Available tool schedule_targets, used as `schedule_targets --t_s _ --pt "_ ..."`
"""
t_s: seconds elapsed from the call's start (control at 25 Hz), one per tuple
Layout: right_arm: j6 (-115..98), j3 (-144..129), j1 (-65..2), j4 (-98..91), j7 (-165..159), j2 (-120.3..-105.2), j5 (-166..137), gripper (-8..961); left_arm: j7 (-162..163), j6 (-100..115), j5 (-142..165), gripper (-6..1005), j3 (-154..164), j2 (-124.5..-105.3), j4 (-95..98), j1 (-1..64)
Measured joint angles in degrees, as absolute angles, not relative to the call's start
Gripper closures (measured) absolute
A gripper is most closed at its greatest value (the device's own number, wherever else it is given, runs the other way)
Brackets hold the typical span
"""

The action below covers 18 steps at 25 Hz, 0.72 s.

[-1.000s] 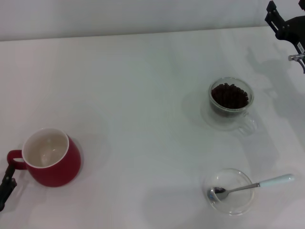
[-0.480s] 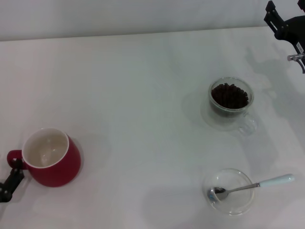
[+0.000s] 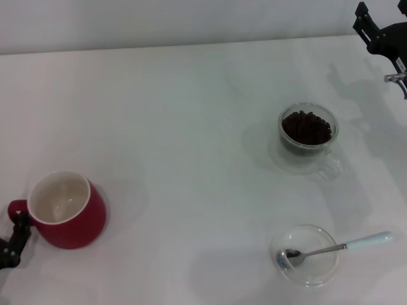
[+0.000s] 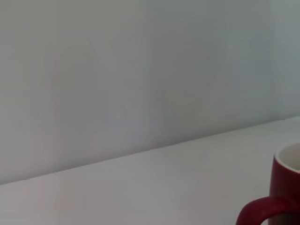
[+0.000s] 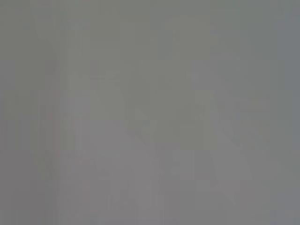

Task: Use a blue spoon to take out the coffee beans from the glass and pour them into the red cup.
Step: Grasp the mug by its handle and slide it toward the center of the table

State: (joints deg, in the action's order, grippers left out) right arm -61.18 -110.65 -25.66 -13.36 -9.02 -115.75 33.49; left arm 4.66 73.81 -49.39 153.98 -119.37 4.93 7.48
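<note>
Pale-blue-handled metal teaspoon (image 3: 337,247) lying bowl-down in shallow clear glass dish (image 3: 304,254), handle pointing right, nearer right gripper (image 3: 381,32) than left gripper (image 3: 9,244) beside red mug (image 3: 63,210); finger states unreadable.

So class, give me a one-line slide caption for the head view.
Red cup near-left, beans in glass, blue spoon resting in dish.

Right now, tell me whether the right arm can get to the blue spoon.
Probably yes: the blue spoon lies in the glass dish with its handle sticking out free; the right claw is raised far off, with nothing in between.
</note>
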Motion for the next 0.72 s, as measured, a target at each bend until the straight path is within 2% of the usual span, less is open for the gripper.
schedule_targets --t_s 0.08,0.28,0.4,0.72 --pt "-61.2 -110.7 -25.7 -13.4 -9.0 -115.75 33.5 96 4.7 73.8 -49.4 248 154.0 -119.39 4.9 7.5" --pt "-61.3 -110.7 -25.8 -13.4 -9.1 -115.75 33.5 96 4.7 73.7 -49.4 479 154.0 -119.49 5.3 7.6" --pt "-61.3 -110.7 -25.8 -13.4 -9.1 -115.75 33.5 96 4.7 73.4 -49.4 716 154.0 -119.44 5.9 7.9" --pt "-61.3 -110.7 -25.9 -13.4 -9.1 -115.71 33.5 95 5.1 72.9 -49.4 868 154.0 -119.44 6.3 8.4"
